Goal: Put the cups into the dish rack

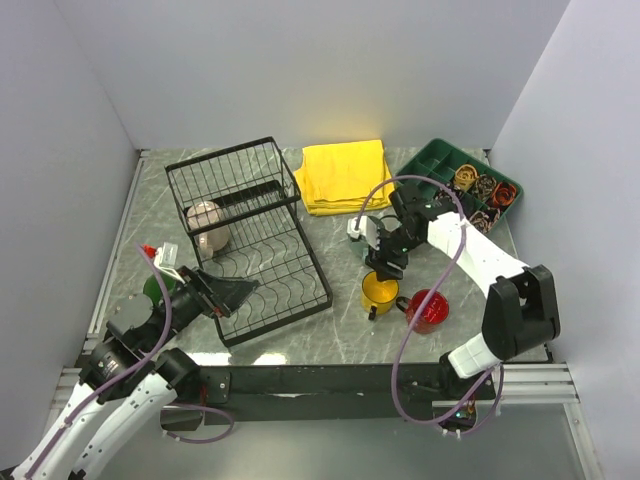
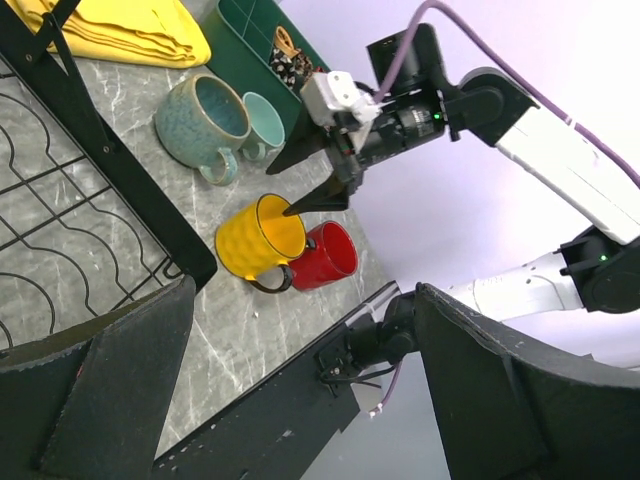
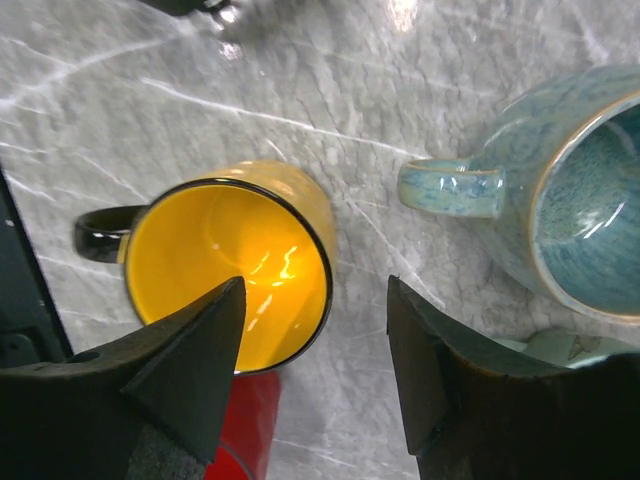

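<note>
Looking at the right gripper (image 3: 315,290), how do its jaws stand?
Apart, astride the rim of the glossy yellow ceramic mug with a black handle (image 3: 230,260). One fingertip hangs inside the cup and the other is outside its wall, with a gap showing.

Where is that mug?
Upright on the grey marbled table (image 1: 340,330), touching the glossy red ceramic mug (image 2: 330,255), to the right of the large black wire dish rack (image 1: 278,322).

Other cups?
A large speckled teal mug (image 2: 200,120) and a small pale teal mug (image 2: 265,120) stand together just beyond the yellow one, near the folded yellow cloth (image 1: 345,175). A beige mug (image 1: 208,225) lies inside the rack's basket section.

And the left gripper (image 1: 235,298)?
Jaws spread wide with nothing between them, above the rack's left side.
</note>
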`<state>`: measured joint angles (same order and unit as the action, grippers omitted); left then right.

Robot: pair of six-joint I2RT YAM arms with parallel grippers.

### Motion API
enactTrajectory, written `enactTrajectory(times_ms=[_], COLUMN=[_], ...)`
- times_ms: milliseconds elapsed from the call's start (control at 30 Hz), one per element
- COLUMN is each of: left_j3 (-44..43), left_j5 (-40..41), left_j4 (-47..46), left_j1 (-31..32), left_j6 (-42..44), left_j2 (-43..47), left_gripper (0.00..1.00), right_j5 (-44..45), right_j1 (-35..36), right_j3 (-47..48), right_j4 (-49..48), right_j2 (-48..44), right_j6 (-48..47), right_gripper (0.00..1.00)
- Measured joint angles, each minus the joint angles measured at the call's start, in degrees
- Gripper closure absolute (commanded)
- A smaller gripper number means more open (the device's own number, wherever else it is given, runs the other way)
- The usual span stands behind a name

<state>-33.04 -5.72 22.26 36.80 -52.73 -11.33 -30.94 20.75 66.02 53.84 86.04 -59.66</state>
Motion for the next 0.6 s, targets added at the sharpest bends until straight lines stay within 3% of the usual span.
enactTrajectory(times_ms=[433,533,600], left_j3=[2.0,2.5,2.6], left_j5=[-1.2,-1.8,-2.1], left_j4=[-2.9,-4.1,-4.8], left_j1=[0.0,0.0,0.0], left_j6=[-4.2,-5.3,-5.7], left_j2=[-0.2,-0.4,-0.7], left_gripper=[0.04,0.04,0.04], right_j5=[1.7,1.6,1.6], right_j1=[1.1,1.4,1.6], right_j3=[-4.9,-6.0,-6.6], right_j4=[-6.1,-7.5,-8.4], right_j2=[4.2,4.3,4.3], right_j6=[-0.4,-0.5,-0.7], right_gripper=[0.64,0.71,0.81])
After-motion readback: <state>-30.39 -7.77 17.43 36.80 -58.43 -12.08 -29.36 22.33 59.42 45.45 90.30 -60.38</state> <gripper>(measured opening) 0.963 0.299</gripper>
